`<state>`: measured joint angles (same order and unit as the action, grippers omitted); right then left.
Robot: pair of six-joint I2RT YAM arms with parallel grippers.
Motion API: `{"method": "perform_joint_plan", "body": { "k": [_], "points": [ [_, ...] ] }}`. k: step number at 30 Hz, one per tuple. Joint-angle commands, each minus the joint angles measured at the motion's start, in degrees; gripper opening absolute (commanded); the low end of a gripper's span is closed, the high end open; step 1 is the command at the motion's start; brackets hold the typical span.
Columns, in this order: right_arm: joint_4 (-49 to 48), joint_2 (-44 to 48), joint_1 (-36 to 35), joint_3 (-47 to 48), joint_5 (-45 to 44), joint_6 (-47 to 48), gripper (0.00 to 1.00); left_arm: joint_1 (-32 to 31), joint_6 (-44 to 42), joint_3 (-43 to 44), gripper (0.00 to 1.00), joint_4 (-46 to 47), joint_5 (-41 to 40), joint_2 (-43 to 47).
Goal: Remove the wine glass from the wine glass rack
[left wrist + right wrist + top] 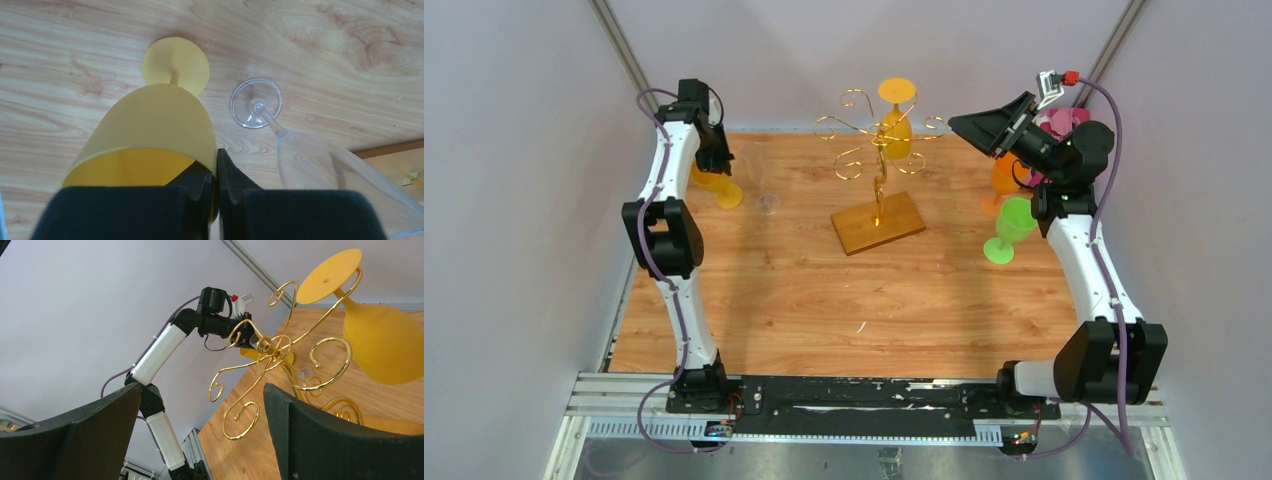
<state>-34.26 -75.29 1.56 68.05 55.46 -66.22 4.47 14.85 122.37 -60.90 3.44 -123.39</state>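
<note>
The wine glass rack (879,150) of gold wire stands mid-table on its wooden base (894,225). A yellow wine glass (896,132) hangs upside down from one curled arm, foot up. My right gripper (984,128) hovers open just right of the rack. In the right wrist view the gripper (200,430) faces the curled arms (280,360) and the hanging glass (385,340), touching nothing. At far left, my left gripper (719,165) is shut on the rim of another yellow wine glass (155,125), upright with its foot (176,65) at the table. One finger sits inside the bowl.
A clear wine glass (310,155) stands close to the right of the held one, its foot (256,102) on the wood. Orange (1004,180), green (1012,225) and pink (1059,120) glasses cluster under the right arm. Grey walls close in the left and right sides.
</note>
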Motion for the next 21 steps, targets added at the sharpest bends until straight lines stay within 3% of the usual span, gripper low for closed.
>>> {"method": "perform_joint_plan", "body": {
  "k": [1,3,10,21],
  "points": [
    [-1.9,-0.4,1.0,-0.8,0.3,-0.8,0.98,0.0,-1.0,1.5,0.13,-0.3,0.8,-2.3],
    [-2.3,-0.5,1.0,-1.0,0.3,-1.1,0.98,0.1,-1.3,1.7,0.24,-0.4,1.5,-2.5],
    [-4.5,-1.1,1.1,-1.7,0.5,-2.8,0.98,0.0,-1.3,3.6,0.39,-0.4,2.3,-1.5],
    [-8.0,-2.2,1.0,-2.7,1.0,-5.2,0.98,0.0,-1.0,7.4,0.46,-0.4,3.7,7.0]
  ]
}}
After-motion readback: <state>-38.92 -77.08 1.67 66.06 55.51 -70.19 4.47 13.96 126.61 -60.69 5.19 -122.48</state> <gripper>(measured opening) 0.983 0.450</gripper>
